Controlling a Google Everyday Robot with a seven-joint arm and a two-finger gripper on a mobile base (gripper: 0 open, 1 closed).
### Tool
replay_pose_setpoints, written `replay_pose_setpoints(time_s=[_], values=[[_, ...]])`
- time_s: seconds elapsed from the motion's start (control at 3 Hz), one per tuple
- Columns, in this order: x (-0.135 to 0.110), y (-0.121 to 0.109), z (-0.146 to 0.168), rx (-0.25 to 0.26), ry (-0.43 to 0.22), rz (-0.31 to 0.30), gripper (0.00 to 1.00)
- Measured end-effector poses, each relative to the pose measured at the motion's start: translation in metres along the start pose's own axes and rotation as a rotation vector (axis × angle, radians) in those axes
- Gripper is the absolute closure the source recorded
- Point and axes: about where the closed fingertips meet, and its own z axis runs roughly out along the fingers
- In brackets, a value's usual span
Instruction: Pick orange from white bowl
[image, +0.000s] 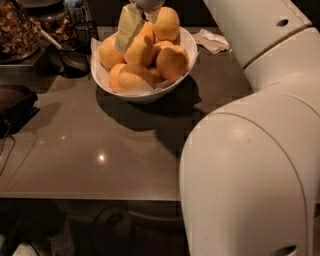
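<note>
Gripper over the orange pile, all fruit in the bowl.

I see the gripper (134, 24) at the top edge of the view, directly above the white bowl (150, 95), its pale lower part hovering above the upper left of the heap of oranges (172, 62); whether it is spread or closed on anything I cannot tell. The oranges sit piled on white paper inside the bowl, the topmost orange (166, 22) just right of the gripper. The bowl stands on the grey tabletop (100, 150) near its far edge. A crumpled napkin (212, 41) lies to the bowl's right, a dark wire-mesh cup (82, 32) to its left. The robot's white arm (260, 150) fills the right side of the view.
</note>
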Motion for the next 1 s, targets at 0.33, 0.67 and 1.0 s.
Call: replay_pose_setpoints(time_s=[0.33,0.67,1.0], values=[[0.002,-0.004,0.007,0.000,0.015,0.017,0.25],[0.001,-0.007,0.016,-0.002,0.030,0.023,0.24],[0.003,-0.013,0.025,-0.005,0.046,0.038,0.26]])
